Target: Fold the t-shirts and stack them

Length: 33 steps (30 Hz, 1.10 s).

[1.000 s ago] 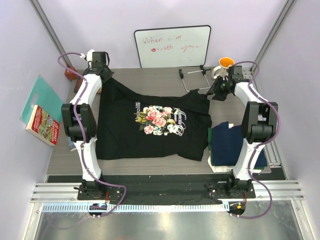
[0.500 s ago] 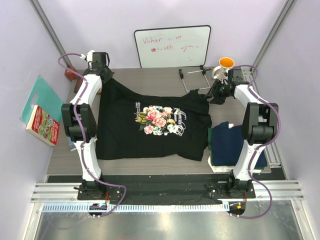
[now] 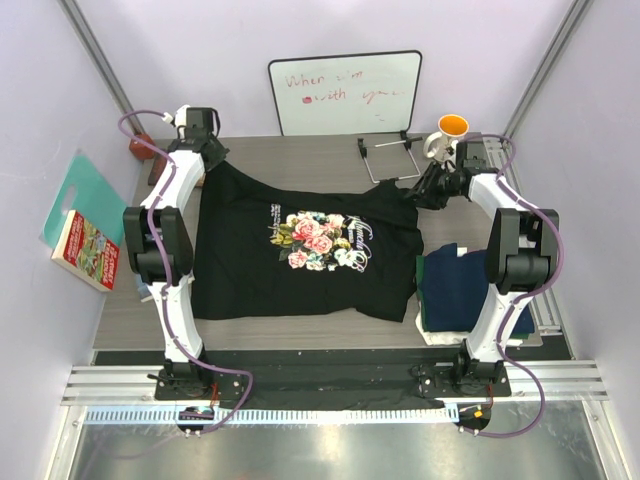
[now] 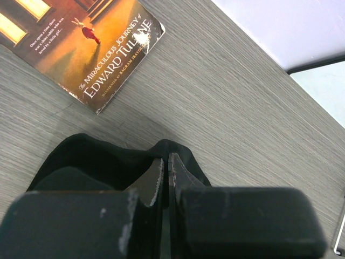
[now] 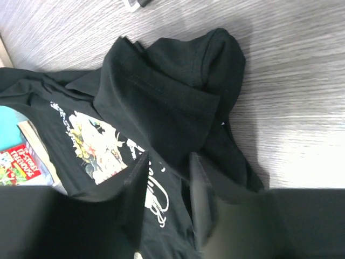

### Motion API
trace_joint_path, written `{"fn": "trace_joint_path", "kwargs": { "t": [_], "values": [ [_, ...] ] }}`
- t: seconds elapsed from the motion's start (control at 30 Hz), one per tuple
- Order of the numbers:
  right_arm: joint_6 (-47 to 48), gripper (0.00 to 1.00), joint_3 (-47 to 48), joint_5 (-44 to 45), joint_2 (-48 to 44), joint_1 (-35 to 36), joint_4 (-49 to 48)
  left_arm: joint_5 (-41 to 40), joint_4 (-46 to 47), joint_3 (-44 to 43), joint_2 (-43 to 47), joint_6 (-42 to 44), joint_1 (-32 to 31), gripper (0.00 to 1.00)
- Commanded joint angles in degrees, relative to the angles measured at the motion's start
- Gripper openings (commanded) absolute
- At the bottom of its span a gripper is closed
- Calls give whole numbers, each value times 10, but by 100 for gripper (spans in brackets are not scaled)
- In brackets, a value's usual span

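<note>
Matt black cloth t-shirt (image 3: 240, 270); matt grey wood-grain table (image 3: 300, 150); glossy paper-covered book (image 4: 70, 43).

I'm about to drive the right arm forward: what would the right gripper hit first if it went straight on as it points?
The black t-shirt: the right gripper points at its bunched sleeve, jaws open. Depth is unclear, but the cloth looks to come before the table.

Parted fingers (image 5: 135, 186) straddle the black t-shirt's (image 5: 161, 91) crumpled sleeve.
</note>
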<state>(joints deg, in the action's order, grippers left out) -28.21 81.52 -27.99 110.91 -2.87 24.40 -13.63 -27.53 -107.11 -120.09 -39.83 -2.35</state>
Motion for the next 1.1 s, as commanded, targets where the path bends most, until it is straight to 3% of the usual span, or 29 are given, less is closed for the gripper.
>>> {"fn": "trace_joint_path", "kwargs": {
  "t": [0.0, 0.07, 0.1, 0.4, 0.83, 1.07],
  "values": [
    [-11, 25, 1, -25, -33, 0, -27, 4, 3, 3, 37, 5, 2, 0],
    [-12, 5, 3, -24, -32, 1, -30, 4, 1, 5, 37, 5, 2, 0],
    [-12, 1, 5, -23, -34, 1, -30, 5, 1, 5, 39, 5, 2, 0],
    [-17, 1, 60, -22, -43, 2, -35, 23, -11, 6, 39, 7, 2, 0],
    [-57, 1, 224, -44, 43, 6, -85, 40, -18, 15, 51, 12, 0, 0],
    [-114, 1, 233, -85, 119, 15, -199, 58, -19, 6, 39, 13, -2, 0]
  ]
}}
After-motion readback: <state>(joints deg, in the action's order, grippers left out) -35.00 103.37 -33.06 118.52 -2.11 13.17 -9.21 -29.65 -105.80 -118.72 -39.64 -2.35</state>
